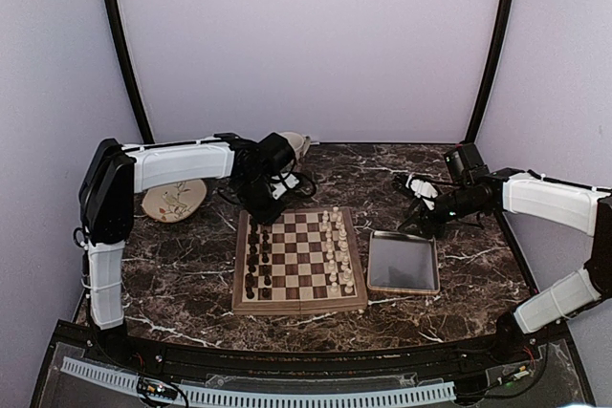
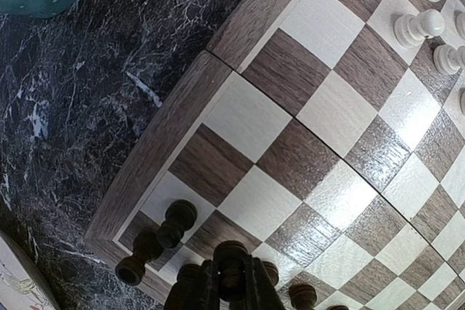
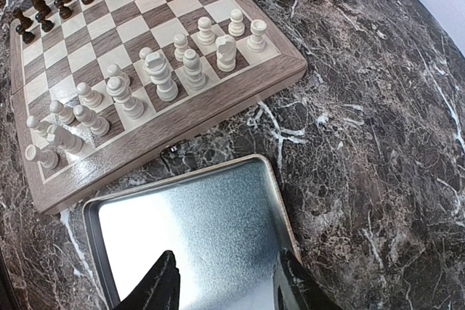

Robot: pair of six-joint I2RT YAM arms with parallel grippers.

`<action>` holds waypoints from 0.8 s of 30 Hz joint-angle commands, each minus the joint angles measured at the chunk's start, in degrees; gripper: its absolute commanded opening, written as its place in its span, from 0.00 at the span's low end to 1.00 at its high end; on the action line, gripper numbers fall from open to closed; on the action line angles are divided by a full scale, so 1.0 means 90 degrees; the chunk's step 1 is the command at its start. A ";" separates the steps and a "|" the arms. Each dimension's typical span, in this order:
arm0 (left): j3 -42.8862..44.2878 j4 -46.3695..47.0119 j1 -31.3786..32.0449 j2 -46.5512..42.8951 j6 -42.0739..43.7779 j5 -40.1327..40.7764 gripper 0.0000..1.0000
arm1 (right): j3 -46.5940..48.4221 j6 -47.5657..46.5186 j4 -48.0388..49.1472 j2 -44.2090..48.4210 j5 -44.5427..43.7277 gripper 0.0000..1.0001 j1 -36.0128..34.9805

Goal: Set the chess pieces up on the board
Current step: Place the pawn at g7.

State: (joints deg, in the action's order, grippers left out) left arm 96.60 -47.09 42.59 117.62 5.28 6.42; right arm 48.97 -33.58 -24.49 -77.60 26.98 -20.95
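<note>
At lower centre of the top view, the board (image 1: 299, 305), with the chess pieces (image 1: 256, 257) in two files down its left side, cream chessmen (image 1: 335, 250) down its right, and a metal tray (image 1: 403, 265) just beside its right edge. Farther up, over the board's upper-left corner, the left gripper (image 2: 231, 284) clenched on one dark chessman (image 2: 231, 259); at right, above the tray, the right gripper (image 3: 228, 277) with jaws parted, released.

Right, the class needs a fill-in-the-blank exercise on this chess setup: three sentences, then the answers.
1. The left gripper is shut on a ___ chess piece.
2. The right gripper hangs ___ above the metal tray.
3. In the top view, the cream-white pieces stand on the board along its ___ side.
Missing words: dark; open; right.
</note>
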 commanded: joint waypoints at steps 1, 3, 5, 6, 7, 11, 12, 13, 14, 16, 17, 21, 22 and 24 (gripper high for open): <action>-0.0068 -0.0280 -0.0025 0.0087 -0.0020 0.0010 0.10 | 0.0177 -0.0033 -0.0024 -0.0040 0.0049 0.44 0.0032; -0.0064 -0.0309 -0.0023 0.0124 -0.0020 0.0053 0.10 | 0.0179 -0.0029 -0.0031 -0.0040 0.0049 0.44 0.0033; -0.0059 -0.0333 -0.0024 0.0151 -0.0020 0.0099 0.10 | 0.0183 -0.0029 -0.0032 -0.0049 0.0048 0.44 0.0028; -0.0059 -0.0334 -0.0025 0.0158 -0.0020 0.0114 0.10 | 0.0175 -0.0033 -0.0033 -0.0058 0.0044 0.44 0.0032; -0.0058 -0.0341 -0.0020 0.0161 -0.0015 0.0123 0.10 | 0.0179 -0.0034 -0.0033 -0.0059 0.0046 0.44 0.0032; -0.0045 -0.0344 -0.0019 0.0192 -0.0020 0.0128 0.14 | 0.0184 -0.0037 -0.0039 -0.0079 0.0056 0.45 0.0033; -0.0040 -0.0330 -0.0023 0.0194 -0.0032 0.0122 0.15 | 0.0186 -0.0037 -0.0035 -0.0079 0.0048 0.45 0.0033; -0.0035 -0.0329 -0.0022 0.0201 -0.0030 0.0113 0.16 | 0.0184 -0.0039 -0.0039 -0.0085 0.0046 0.45 0.0030; -0.0030 -0.0318 -0.0025 0.0202 -0.0035 0.0087 0.16 | 0.0189 -0.0038 -0.0037 -0.0088 0.0040 0.45 0.0031; -0.0007 -0.0291 -0.0025 0.0202 -0.0040 0.0047 0.18 | 0.0184 -0.0033 -0.0041 -0.0088 0.0053 0.45 0.0030; 0.0016 -0.0295 -0.0020 0.0202 -0.0040 0.0038 0.18 | 0.0191 -0.0029 -0.0037 -0.0088 0.0055 0.45 0.0033; 0.0094 -0.0329 -0.0025 0.0201 -0.0054 0.0033 0.21 | 0.0195 -0.0030 -0.0051 -0.0098 0.0053 0.45 0.0032; 0.0110 -0.0333 -0.0020 0.0197 -0.0059 0.0035 0.22 | 0.0199 -0.0022 -0.0047 -0.0105 0.0055 0.45 0.0031; 0.0161 -0.0386 -0.0025 0.0202 -0.0073 0.0041 0.22 | 0.0211 -0.0012 -0.0059 -0.0108 0.0071 0.45 0.0033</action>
State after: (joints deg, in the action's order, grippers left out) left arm 96.62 -48.38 42.59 119.92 5.26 6.92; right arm 48.97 -33.61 -24.73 -78.22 26.98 -20.95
